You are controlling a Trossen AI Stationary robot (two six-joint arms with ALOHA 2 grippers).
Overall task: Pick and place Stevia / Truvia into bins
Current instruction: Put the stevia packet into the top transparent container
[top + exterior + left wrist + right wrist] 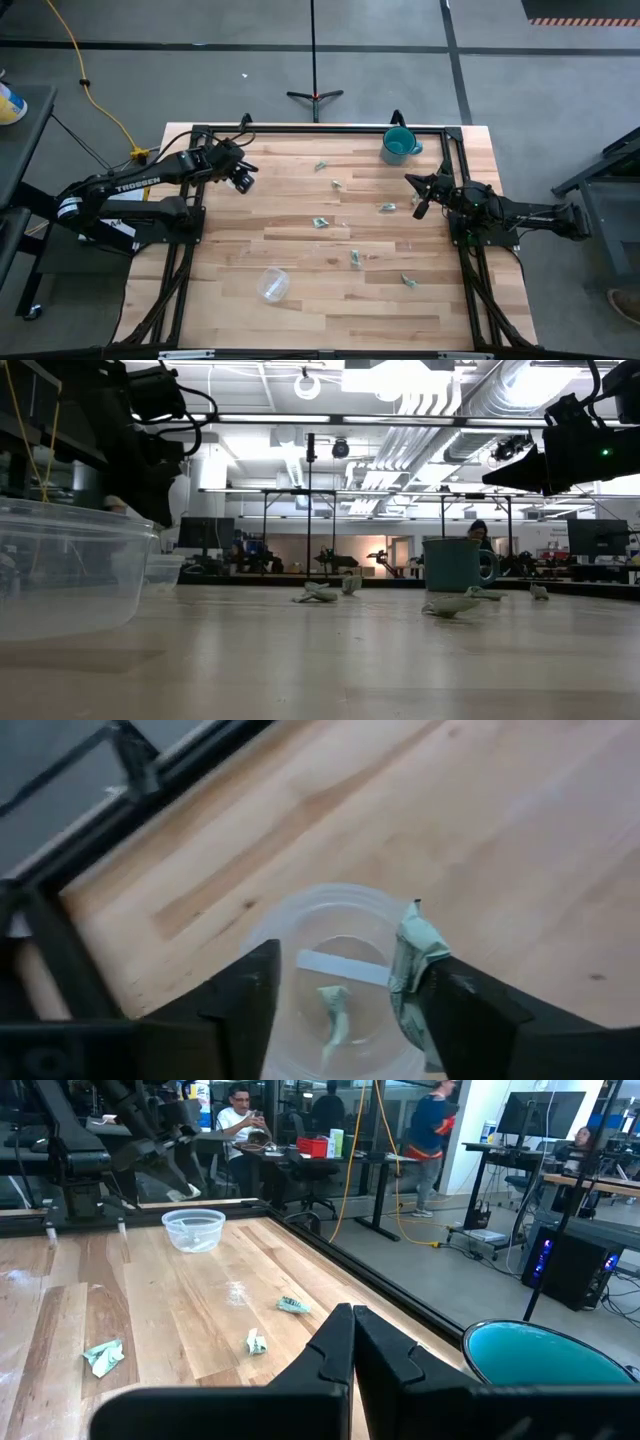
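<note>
Upper left of the high view, the left gripper (243, 180) hangs spread over a clear cup (335, 982), a sachet (413, 970) stuck to one finger (470, 1015). Right gripper (419, 196) waits pinched closed mid-right.

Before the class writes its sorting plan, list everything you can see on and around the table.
Table: one, pale wood, black frame.
Sweetener sachets: seven loose, green-white, scattered mid-table.
Sachet in cup: one, green-white.
Sachet on finger: one, clinging to a left finger.
Clear cups: two; one at the near edge, one under the left gripper.
Mug: one, teal, far right corner.
Stand: one, black, on the floor.
Cable: one, yellow, on the floor.
Left gripper: open, above its cup.
Right gripper: shut, raised near the mug.
</note>
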